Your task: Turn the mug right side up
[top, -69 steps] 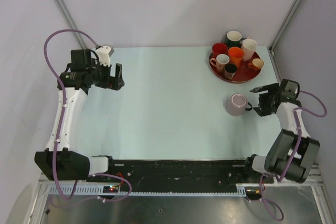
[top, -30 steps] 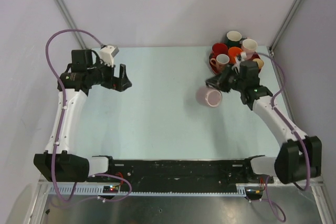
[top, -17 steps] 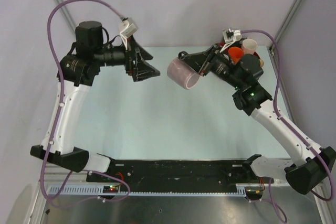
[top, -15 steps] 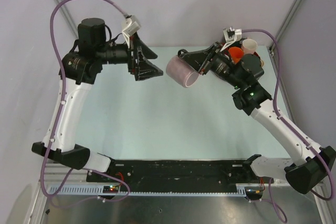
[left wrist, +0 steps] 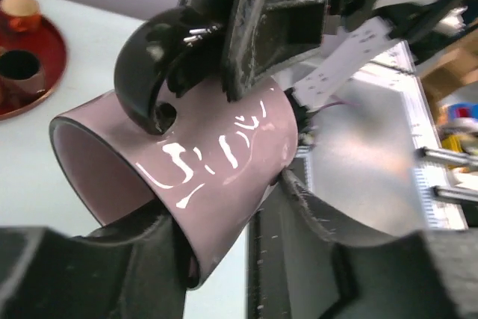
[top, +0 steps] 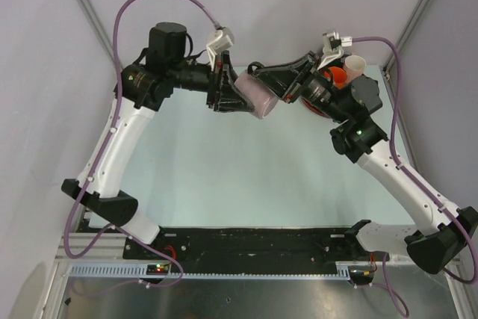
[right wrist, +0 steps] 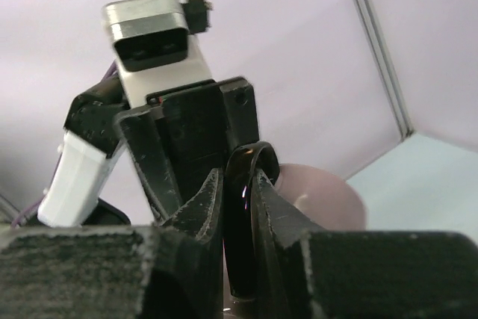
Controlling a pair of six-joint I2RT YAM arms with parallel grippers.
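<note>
Both of my grippers meet at the pink mug (top: 258, 96), which hangs on its side in the air, well above the table (top: 224, 177). My right gripper (right wrist: 237, 178) is pinched tight on the mug's dark handle (left wrist: 149, 65). My left gripper (top: 237, 98) has its fingers spread either side of the mug's wall at the rim, one inside the mouth and one outside, and I cannot tell whether they press on it.

I judge this to be a hand-over partway through the turn, since the mug is neither inverted nor upright. Next, my left needs a firm hold on the body before my right lets go. Then a roll should bring the mouth upward, followed by a set-down on bare table.

At the far right, the red tray (left wrist: 45, 46) holds other cups, among them an orange mug (top: 336, 75) and a dark cup (left wrist: 15, 65).
</note>
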